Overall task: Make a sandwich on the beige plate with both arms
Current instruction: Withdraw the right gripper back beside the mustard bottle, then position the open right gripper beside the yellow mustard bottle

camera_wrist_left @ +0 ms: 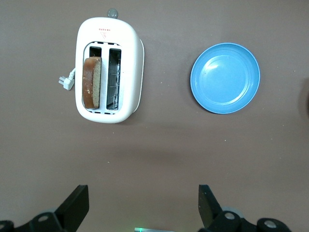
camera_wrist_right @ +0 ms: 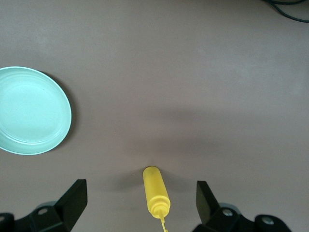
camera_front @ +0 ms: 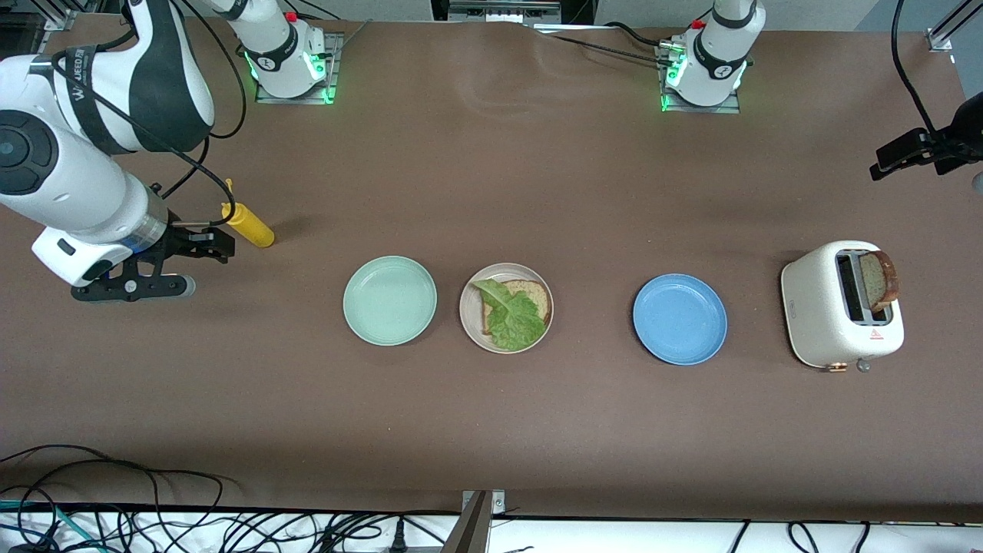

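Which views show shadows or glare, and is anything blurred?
Front view: even light, soft shadows beside the toaster and the yellow bottle, green glow at both arm bases. Left wrist view: sharp, faint sheen on the blue plate, a dim shadow band on the table. Right wrist view: sharp, a similar soft shadow above the bottle.

Little legible writing appeared in the scene.
A partly readable white word starting with "W" ran along a black band on the right arm; the toaster bore a small red triangular mark with tiny red print, too small to read.
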Available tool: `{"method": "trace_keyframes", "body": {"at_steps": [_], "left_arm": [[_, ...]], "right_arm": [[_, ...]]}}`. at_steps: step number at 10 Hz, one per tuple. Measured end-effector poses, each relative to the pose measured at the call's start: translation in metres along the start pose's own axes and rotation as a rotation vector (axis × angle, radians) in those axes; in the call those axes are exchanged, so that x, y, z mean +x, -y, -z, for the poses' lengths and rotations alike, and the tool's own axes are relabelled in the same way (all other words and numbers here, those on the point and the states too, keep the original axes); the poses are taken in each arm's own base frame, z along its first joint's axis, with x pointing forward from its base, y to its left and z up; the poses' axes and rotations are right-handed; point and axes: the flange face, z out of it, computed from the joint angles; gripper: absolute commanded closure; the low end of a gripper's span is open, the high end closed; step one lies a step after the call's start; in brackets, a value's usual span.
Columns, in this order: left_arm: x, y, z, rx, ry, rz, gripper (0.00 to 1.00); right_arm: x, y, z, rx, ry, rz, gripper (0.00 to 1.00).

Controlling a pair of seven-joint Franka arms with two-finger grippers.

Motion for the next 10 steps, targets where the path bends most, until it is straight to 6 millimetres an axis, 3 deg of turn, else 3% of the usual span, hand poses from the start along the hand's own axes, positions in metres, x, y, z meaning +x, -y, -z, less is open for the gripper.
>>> {"method": "trace_keyframes", "body": {"at_steps": [5, 10], "left_arm": [[0.000, 0.000, 0.000, 0.000, 0.000, 0.001, 0.00], [0.000, 0.001, 0.000, 0.000, 0.000, 0.001, 0.00]], "right_arm": [[-0.013, -0.039, -0.012, 0.052, 0.035, -0.053, 0.00], [-0.013, -0.039, -0.016, 0.062, 0.034, -0.052, 0.00]]}}
